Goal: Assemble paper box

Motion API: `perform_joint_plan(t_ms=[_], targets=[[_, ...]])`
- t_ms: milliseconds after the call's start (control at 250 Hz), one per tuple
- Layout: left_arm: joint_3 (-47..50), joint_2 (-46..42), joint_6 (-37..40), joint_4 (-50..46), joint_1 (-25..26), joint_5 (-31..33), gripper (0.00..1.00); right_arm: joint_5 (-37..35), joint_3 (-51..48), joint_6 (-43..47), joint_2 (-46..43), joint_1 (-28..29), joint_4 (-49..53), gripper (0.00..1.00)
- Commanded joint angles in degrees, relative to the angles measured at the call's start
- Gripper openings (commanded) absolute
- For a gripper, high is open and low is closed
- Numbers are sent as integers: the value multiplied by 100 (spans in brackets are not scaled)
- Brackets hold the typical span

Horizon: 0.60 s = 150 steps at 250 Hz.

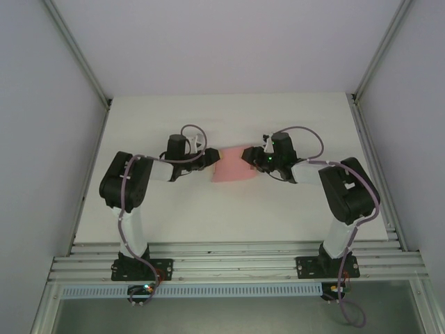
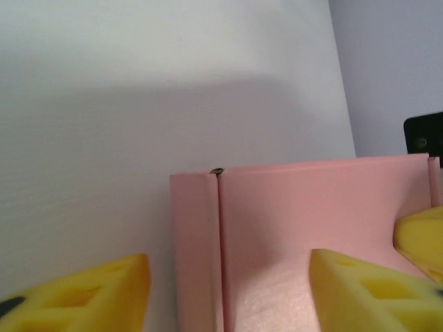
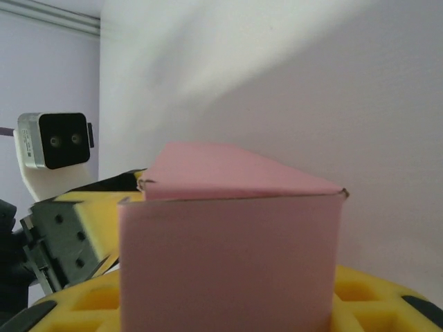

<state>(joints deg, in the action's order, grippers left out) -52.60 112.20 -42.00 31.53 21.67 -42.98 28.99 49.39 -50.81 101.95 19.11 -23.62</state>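
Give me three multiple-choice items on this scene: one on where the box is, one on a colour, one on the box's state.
1. Where on the table is the paper box?
A. At the far left corner.
B. In the middle, between the left gripper and the right gripper.
C. At the near edge.

2. What colour are the left gripper's fingers?
A. Blue.
B. Black.
C. Yellow.

3. How do the box's side walls stand?
A. Upright, meeting at a folded corner.
B. All flat on the table.
C. Torn off.

Answers:
1 B: the top view shows it flanked by both grippers.
2 C: the left wrist view shows yellow fingers.
3 A: the left wrist view shows pink walls rising from the table.
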Motion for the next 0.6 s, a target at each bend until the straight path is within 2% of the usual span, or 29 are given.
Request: perform_joint_plan(t_ms=[0, 32, 56, 108, 144, 228, 316, 427, 503, 595], targets=[[-225, -597, 581, -510, 54, -13, 89, 20, -58, 153, -395, -4, 335, 44], [-294, -713, 820, -849, 85, 110, 92, -3, -61, 149, -458, -14, 442, 43], [-347, -814, 1006, -1045, 105, 266, 100, -12, -50, 134, -507, -30, 523, 43], [-459, -1009, 1466, -1550, 181, 447, 100, -29, -54, 130, -588, -56, 664, 42], [-505, -1170, 1800, -1823, 193, 824, 100, -40, -48, 156, -634, -81, 765, 42], [-621, -1500, 2739, -2413, 611, 1566, 100, -70, 58, 153, -715, -178, 1224, 42], [-813, -1634, 4075, -2979, 1037, 2339, 100, 92, 115, -42, -738, -390, 1445, 42], [-854, -1782, 5402, -3223, 1645, 3200, 100, 659, 231, -371, -721, -757, 1674, 42], [-682, -1889, 6075, -2948, 2064, 3726, 100, 1008, 306, -531, -703, -954, 1806, 43], [-456, -1997, 6747, -2607, 2451, 3906, 100, 1245, 391, -589, -693, -1153, 2002, 43]])
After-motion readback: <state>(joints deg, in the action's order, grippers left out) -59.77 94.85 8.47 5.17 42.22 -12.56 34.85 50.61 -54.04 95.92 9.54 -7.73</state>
